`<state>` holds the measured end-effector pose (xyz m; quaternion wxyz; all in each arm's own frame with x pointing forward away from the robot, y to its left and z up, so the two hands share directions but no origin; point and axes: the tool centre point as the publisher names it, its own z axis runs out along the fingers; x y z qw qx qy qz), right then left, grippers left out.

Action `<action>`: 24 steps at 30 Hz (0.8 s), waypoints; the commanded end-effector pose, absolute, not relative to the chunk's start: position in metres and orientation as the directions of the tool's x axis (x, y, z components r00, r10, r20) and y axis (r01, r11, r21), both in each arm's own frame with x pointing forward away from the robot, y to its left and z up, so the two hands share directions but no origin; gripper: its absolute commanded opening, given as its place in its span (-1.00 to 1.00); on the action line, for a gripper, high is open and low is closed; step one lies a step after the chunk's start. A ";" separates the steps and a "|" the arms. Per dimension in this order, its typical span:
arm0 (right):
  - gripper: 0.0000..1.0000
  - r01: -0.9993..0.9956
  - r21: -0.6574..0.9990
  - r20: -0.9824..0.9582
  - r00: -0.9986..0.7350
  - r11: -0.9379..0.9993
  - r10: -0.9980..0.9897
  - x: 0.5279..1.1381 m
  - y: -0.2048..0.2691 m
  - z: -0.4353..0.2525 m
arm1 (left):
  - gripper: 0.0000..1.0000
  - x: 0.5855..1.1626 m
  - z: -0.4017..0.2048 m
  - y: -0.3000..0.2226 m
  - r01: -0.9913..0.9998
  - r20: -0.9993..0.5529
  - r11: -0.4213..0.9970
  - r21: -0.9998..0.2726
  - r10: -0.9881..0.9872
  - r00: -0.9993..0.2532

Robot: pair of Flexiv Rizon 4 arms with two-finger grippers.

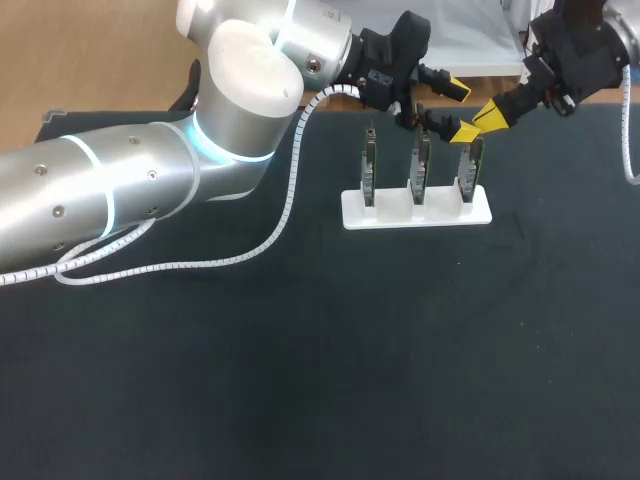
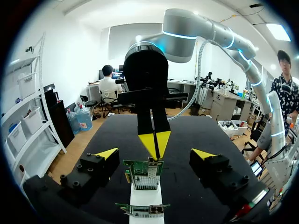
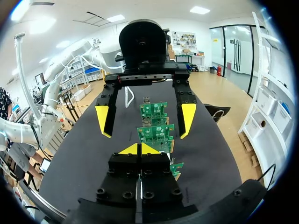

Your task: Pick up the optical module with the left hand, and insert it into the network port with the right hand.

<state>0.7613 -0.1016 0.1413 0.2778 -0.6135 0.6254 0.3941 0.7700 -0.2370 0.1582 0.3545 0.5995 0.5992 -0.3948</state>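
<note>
**A:** Left wrist view: the left gripper (image 2: 155,153) is spread wide, and the end network card (image 2: 143,173) stands upright just ahead, between its fingers.

**B:** The right gripper (image 3: 139,148) is pinched closed, tips just above that card's top edge (optical module: can't make it out).

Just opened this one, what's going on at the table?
Both grippers hang above a white holder with three green circuit boards standing upright in it. The left gripper is open, its fingers spread wide by the row. The right gripper is shut, its tips close to the top of the end board nearest it. I cannot make out an optical module in either gripper.
</note>
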 end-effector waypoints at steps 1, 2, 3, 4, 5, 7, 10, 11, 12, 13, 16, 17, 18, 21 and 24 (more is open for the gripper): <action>-1.00 -0.986 0.157 -0.839 -0.103 -0.056 -0.535 0.764 -0.100 0.134 | 1.00 0.772 0.158 -0.237 0.998 -0.897 -0.034 -0.049 0.440 -0.029; -1.00 -0.987 0.152 -0.839 -0.099 -0.056 -0.535 0.764 -0.100 0.134 | 1.00 0.772 0.158 -0.237 0.998 -0.897 -0.034 -0.049 0.440 -0.029; -1.00 -0.987 0.150 -0.840 -0.097 -0.056 -0.534 0.764 -0.100 0.136 | 1.00 0.772 0.158 -0.237 0.998 -0.897 -0.034 -0.049 0.440 -0.029; -1.00 -0.987 0.148 -0.841 -0.096 -0.055 -0.532 0.765 -0.100 0.137 | 1.00 0.772 0.158 -0.237 0.998 -0.897 -0.034 -0.049 0.440 -0.029; -1.00 -0.988 0.147 -0.843 -0.098 -0.053 -0.528 0.765 -0.100 0.139 | 1.00 0.772 0.158 -0.237 0.998 -0.897 -0.034 -0.049 0.440 -0.029; -1.00 -0.988 0.142 -0.845 -0.093 -0.052 -0.526 0.766 -0.101 0.141 | 1.00 0.772 0.158 -0.237 0.998 -0.897 -0.034 -0.049 0.440 -0.029; -1.00 -0.990 0.132 -0.850 -0.087 -0.050 -0.519 0.767 -0.101 0.146 | 1.00 0.772 0.158 -0.237 0.998 -0.897 -0.034 -0.049 0.440 -0.029; -1.00 -0.991 0.128 -0.852 -0.085 -0.048 -0.517 0.767 -0.101 0.147 | 1.00 0.772 0.158 -0.237 0.998 -0.897 -0.034 -0.049 0.440 -0.029; -1.00 -0.991 0.126 -0.853 -0.083 -0.047 -0.516 0.767 -0.101 0.149 | 1.00 0.772 0.158 -0.237 0.998 -0.897 -0.034 -0.049 0.440 -0.029; -1.00 -0.991 0.124 -0.854 -0.083 -0.047 -0.514 0.767 -0.101 0.150 | 1.00 0.772 0.158 -0.237 0.998 -0.897 -0.034 -0.049 0.440 -0.029; -1.00 -0.992 0.115 -0.856 -0.077 -0.044 -0.511 0.767 -0.101 0.153 | 1.00 0.772 0.158 -0.237 0.998 -0.897 -0.034 -0.049 0.440 -0.029; -1.00 -0.993 0.113 -0.857 -0.076 -0.043 -0.510 0.767 -0.102 0.154 | 1.00 0.772 0.158 -0.237 0.998 -0.897 -0.034 -0.049 0.440 -0.029; -1.00 -0.993 0.110 -0.857 -0.074 -0.042 -0.510 0.767 -0.102 0.154 | 1.00 0.772 0.158 -0.237 0.998 -0.897 -0.034 -0.049 0.440 -0.029; -1.00 -0.994 0.104 -0.858 -0.071 -0.037 -0.509 0.768 -0.105 0.156 | 1.00 0.772 0.158 -0.237 0.998 -0.897 -0.034 -0.049 0.440 -0.029; -1.00 -0.995 0.096 -0.860 -0.070 -0.026 -0.505 0.769 -0.107 0.159 | 1.00 0.772 0.158 -0.237 0.998 -0.897 -0.034 -0.049 0.440 -0.029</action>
